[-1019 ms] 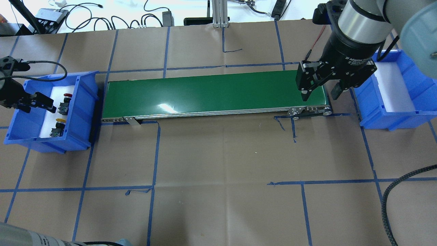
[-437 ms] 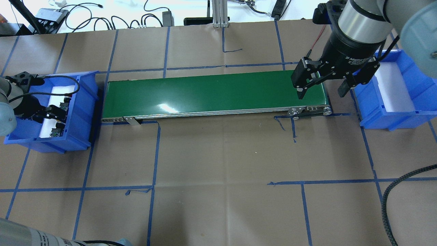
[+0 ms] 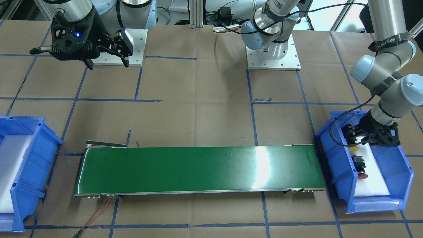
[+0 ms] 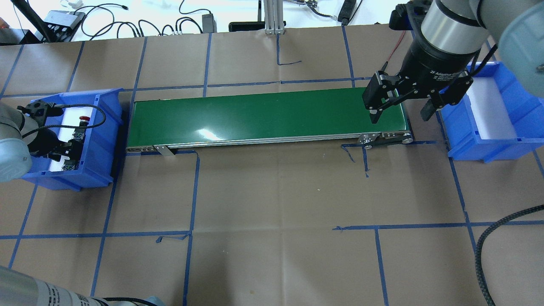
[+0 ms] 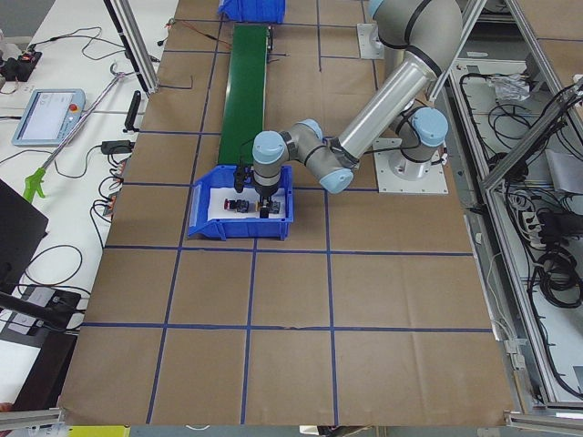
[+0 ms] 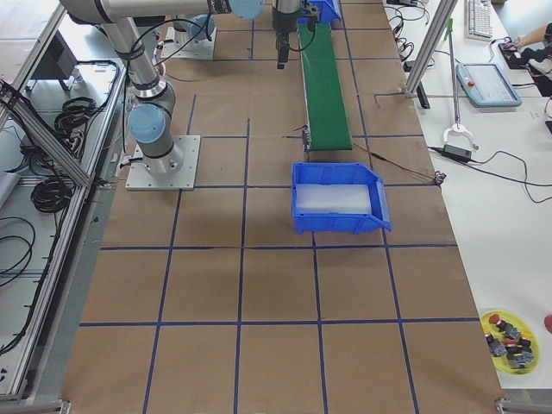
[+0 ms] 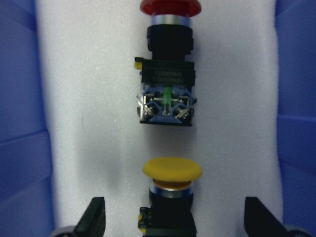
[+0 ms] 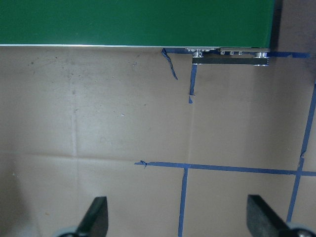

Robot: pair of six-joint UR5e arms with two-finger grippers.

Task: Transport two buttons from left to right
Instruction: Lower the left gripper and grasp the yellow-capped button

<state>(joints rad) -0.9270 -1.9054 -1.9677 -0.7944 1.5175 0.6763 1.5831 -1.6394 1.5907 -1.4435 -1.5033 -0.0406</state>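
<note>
The yellow button (image 7: 172, 170) and the red button (image 7: 167, 84) lie on white foam in the left blue bin (image 4: 100, 140). My left gripper (image 7: 175, 222) is open and low in the bin. Its fingers (image 7: 96, 217) stand on either side of the yellow button's body without touching it. The front-facing view shows the left gripper (image 3: 363, 140) just above the yellow button (image 3: 353, 148), with the red button (image 3: 361, 173) nearer the camera. In the overhead view the left gripper (image 4: 63, 155) hides the yellow button; the red button (image 4: 84, 119) shows. My right gripper (image 4: 400, 114) is open and empty above the bare table beside the conveyor.
A green conveyor belt (image 4: 267, 117) runs between the left bin and the right blue bin (image 4: 463, 136), which holds only white foam. The bin walls stand close on both sides of the left gripper. A black cable (image 4: 484, 250) lies at the table's right.
My left gripper has come down into the bin, to straddle the yellow button. My right gripper turned slightly and its fingers spread a little, then held still.
</note>
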